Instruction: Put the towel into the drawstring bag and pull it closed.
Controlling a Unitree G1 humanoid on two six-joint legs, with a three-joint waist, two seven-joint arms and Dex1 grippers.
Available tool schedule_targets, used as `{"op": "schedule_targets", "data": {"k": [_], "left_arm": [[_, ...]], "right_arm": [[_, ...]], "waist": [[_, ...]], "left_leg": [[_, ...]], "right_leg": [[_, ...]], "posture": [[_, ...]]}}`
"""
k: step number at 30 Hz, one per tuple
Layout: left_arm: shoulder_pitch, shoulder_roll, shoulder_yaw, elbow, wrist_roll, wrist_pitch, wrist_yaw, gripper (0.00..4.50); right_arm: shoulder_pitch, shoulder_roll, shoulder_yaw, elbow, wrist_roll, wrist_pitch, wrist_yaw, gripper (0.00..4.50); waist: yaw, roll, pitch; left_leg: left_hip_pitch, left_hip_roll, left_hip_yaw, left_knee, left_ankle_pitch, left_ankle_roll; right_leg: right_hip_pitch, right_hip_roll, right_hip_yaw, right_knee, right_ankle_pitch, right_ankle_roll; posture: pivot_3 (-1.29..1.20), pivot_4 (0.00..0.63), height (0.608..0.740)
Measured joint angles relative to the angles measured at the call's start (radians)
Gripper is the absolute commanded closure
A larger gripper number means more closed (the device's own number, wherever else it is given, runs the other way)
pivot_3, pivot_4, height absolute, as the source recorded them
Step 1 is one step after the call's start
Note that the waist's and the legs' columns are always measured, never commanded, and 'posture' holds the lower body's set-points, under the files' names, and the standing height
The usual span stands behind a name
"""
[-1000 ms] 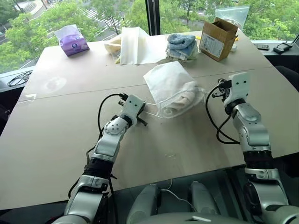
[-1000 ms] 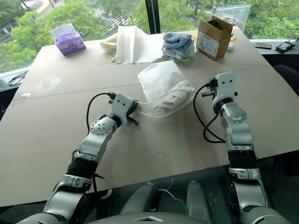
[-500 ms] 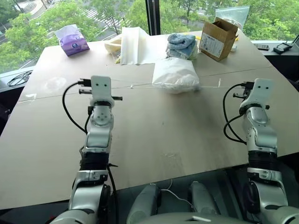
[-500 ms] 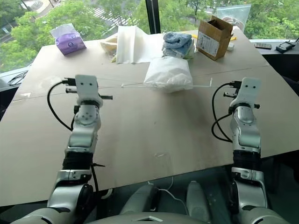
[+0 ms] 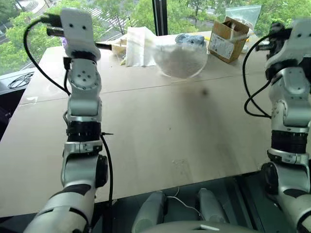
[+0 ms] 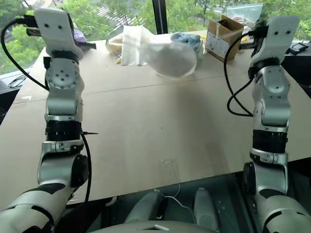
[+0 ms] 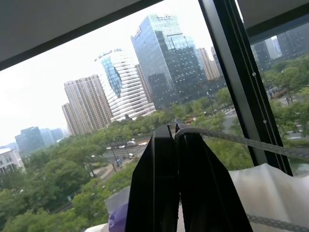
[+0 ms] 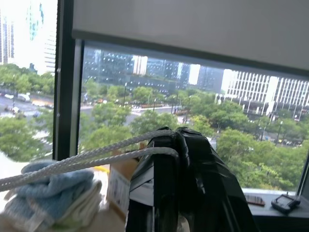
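Observation:
The drawstring bag (image 5: 181,60) hangs in the air above the far half of the table, a rounded, bulging white pouch strung between my two raised hands. The towel shows faintly through the fabric as a pale lump. My left gripper (image 7: 175,129) is shut on the white cord (image 7: 241,141), which runs taut toward the bag (image 7: 270,188). My right gripper (image 8: 176,136) is shut on a doubled loop of the cord (image 8: 87,159) leading off the other side. Both hands are high, one on each side of the bag.
Behind the bag lie a stack of blue towels (image 8: 53,193), a cream-white sheet (image 5: 138,46) and a cardboard box (image 5: 226,33). The brown table (image 5: 170,136) stretches wide below. A dark window post (image 5: 158,17) stands at the back, and a phone (image 8: 285,203) lies on the sill.
Both hands have risen and spread apart, each with its cord. The bag has left the table and now hangs between them with its mouth drawn in.

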Motion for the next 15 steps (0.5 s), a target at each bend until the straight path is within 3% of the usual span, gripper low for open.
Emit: {"op": "schedule_targets", "data": {"k": [9,15], "left_arm": [[-0.100,0.025,0.045,0.121,-0.021,-0.076,0.012,4.45],[-0.031,0.026,0.045,0.192,-0.018,-0.089,0.022,4.45]], "right_arm": [[-0.075,-0.024,-0.007,-0.027,-0.005,-0.082,0.011,4.50],[0.026,-0.025,0.026,-0.001,-0.040,-0.075,0.013,4.50]], "waist": [[-0.004,-0.001,-0.001],[-0.005,-0.001,-0.001]], "left_leg": [[0.001,0.000,0.000,-0.001,0.000,0.000],[0.001,0.000,0.001,-0.001,0.000,0.000]], "right_leg": [[0.000,0.000,0.000,0.000,0.000,0.000],[0.000,0.000,0.001,0.001,0.000,0.000]], "posture": [[0.00,0.150,0.740],[0.00,0.150,0.740]]}}
